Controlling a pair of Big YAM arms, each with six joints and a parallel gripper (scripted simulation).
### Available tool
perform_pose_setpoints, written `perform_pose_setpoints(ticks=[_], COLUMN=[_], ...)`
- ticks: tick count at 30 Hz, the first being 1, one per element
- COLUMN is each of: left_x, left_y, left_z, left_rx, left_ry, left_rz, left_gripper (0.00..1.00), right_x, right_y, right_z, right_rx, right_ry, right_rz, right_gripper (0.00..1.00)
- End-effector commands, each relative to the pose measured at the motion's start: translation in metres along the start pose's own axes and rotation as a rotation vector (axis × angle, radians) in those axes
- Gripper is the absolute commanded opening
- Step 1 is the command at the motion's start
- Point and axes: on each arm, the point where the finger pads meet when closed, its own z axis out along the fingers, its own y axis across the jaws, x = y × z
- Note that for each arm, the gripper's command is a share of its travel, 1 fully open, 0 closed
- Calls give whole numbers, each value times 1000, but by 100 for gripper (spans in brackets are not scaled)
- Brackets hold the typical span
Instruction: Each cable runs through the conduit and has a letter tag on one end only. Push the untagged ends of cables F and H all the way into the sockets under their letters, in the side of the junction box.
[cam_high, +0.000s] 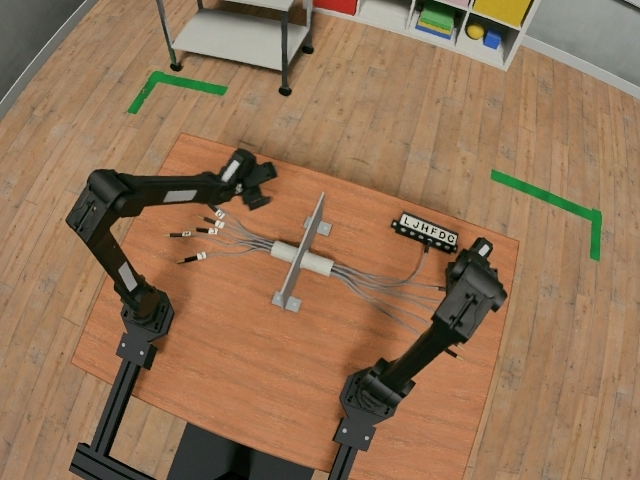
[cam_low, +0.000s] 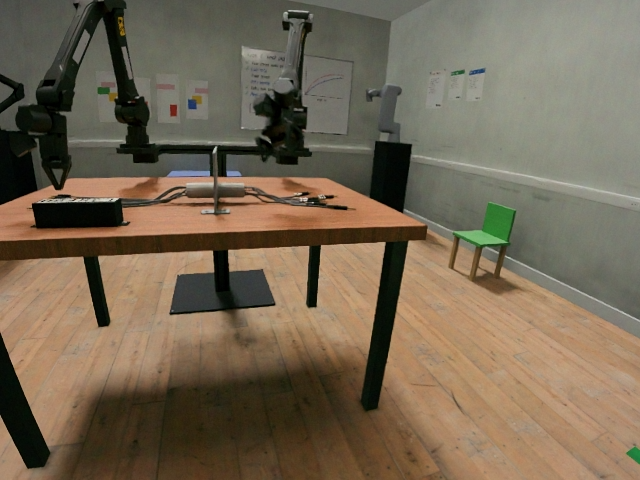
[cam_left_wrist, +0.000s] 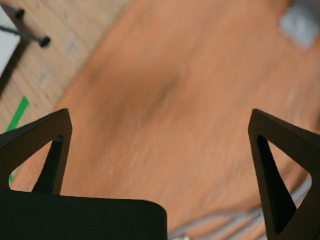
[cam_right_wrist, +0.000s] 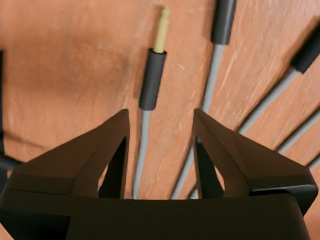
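The junction box (cam_high: 424, 232) (cam_low: 77, 212) has letters L J H F D C; one untagged plug (cam_high: 428, 247) is in a socket that looks like F's. Other untagged plugs (cam_right_wrist: 152, 80) (cam_high: 453, 353) lie on the table at the right arm's side. My right gripper (cam_right_wrist: 161, 119) (cam_low: 59, 187) is part open, pointing down above them; a grey cable (cam_right_wrist: 143, 145) runs below the gap between its fingers. My left gripper (cam_left_wrist: 160, 118) (cam_high: 268, 187) is wide open and empty, above the table near the tagged ends. The H tag (cam_high: 186, 234) was legible earlier; other tags (cam_high: 201, 255) are hard to read.
The cables pass through a pale conduit (cam_high: 316, 262) (cam_low: 193, 190) in an upright grey plate (cam_high: 293, 279) (cam_low: 215, 170), fixed by brackets at mid-table. The right arm (cam_high: 413, 361) hides part of the cable ends in the top view.
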Motion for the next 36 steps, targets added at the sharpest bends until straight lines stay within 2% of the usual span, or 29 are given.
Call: perform_pose_setpoints(ticks=[1, 4, 7, 9, 11, 14, 16, 20, 26, 30, 36], left_x=[-54, -126, -186, -218, -236, -247, -247, -252, -249, -246, -246], left_y=[-2, -27, -65, -97, -142, -206, -206, -276, -352, -373, -367], left_z=[23, 22, 17, 11, 10, 4, 4, -7, -25, -30, -27], left_rx=[-52, -26, 32, 82, 139, 223, 223, 314, 414, 440, 425], left_ry=[-130, -314, -467, -550, -594, -630, -630, -662, -690, -698, -699], left_rz=[-170, -211, -237, -246, -231, -218, -218, -205, -185, -174, -164], left_gripper=[100, 100, 100, 100, 100, 100, 100, 100, 100, 100, 100], right_x=[-10, -3, 0, -2, 0, -3, -3, -3, -3, -3, -3], right_y=[15, 19, 20, 19, 13, 18, 18, 18, 18, 18, 18], right_z=[4, 18, 26, 28, 32, 25, 25, 25, 25, 25, 25], right_rx=[22, 55, 74, 78, 89, 71, 71, 70, 70, 70, 70], right_ry=[13, 32, 42, 45, 51, 42, 42, 41, 41, 41, 41], right_rz=[162, 190, 201, 188, 184, 182, 182, 182, 182, 182, 182], right_gripper=[35, 35, 35, 35, 35, 35, 35, 35, 35, 35, 35])
